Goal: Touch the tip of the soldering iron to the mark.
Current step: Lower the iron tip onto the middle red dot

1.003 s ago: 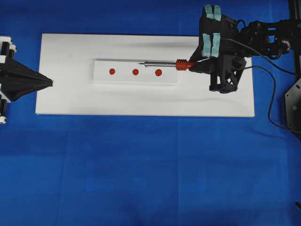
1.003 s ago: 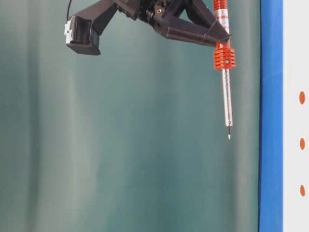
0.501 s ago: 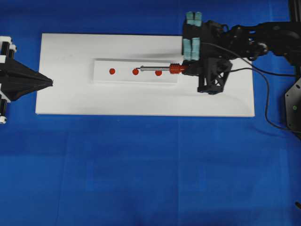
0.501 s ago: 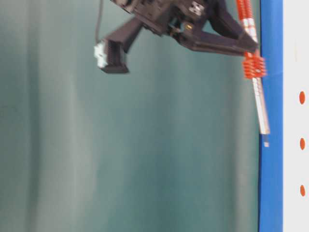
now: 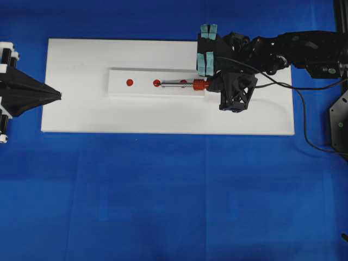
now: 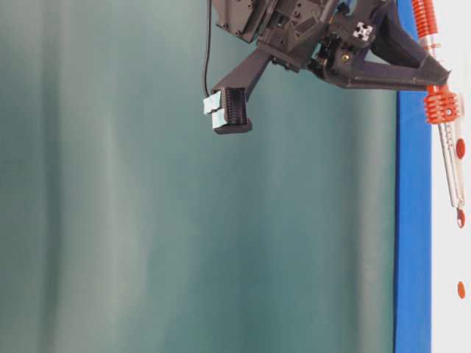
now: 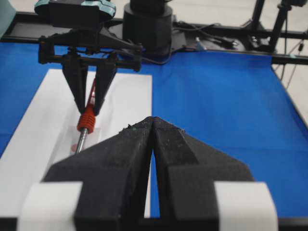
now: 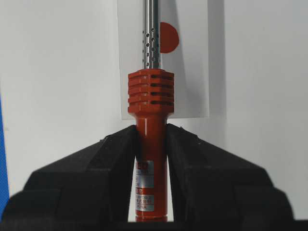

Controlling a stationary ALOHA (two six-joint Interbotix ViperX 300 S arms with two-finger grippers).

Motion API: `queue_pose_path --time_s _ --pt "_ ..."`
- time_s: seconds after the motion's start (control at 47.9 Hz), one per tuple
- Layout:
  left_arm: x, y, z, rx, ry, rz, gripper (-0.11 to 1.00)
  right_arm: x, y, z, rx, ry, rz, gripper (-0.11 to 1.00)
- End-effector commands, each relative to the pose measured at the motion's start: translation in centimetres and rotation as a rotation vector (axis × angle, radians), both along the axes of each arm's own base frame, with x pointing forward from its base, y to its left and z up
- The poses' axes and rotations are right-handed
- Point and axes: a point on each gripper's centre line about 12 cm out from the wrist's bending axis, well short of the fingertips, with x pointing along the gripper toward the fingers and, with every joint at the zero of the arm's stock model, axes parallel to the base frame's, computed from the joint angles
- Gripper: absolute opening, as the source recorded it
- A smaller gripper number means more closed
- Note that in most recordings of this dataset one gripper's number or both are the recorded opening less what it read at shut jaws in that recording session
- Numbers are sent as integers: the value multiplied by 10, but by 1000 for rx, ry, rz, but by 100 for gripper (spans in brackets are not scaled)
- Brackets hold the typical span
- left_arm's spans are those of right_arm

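Your slim red-handled soldering iron (image 5: pixel 187 84) with its ribbed collar and silver shaft lies nearly level over the small white strip (image 5: pixel 122 88), handle at 3 o'clock, tip pointing toward 9 o'clock. The tip sits at the middle of three red dots (image 5: pixel 156 83); the table-level view shows it right at that dot, though you cannot tell from these views whether it truly touches. The right tool (image 8: pixel 152 144) is clenched on the red handle just behind the collar. The left tool (image 7: pixel 153 144) is shut on nothing, parked at the white board's (image 5: pixel 81 117) 9 o'clock edge.

To finish well, ease the tip down gently with the shaft's line held, so that it doesn't skid off the dot. Keep the clamp firm, and mind the black cord (image 5: pixel 302 122) trailing toward 3 o'clock.

Compared with a second ago, the iron has dropped from well above the blue worktop (image 5: pixel 174 196) and slid toward 9 o'clock; its tip then hung clear of any mark.
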Motion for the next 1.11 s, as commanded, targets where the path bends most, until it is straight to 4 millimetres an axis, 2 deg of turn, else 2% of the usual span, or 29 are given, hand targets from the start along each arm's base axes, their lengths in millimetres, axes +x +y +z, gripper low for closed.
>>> queue_pose_path --time_s 0.0,1.086 --pt "2 -1 3 1 -11 -4 0 6 -3 12 -15 -39 -1 6" --pt "2 -1 4 1 -12 -4 0 4 -2 11 -6 -24 1 6"
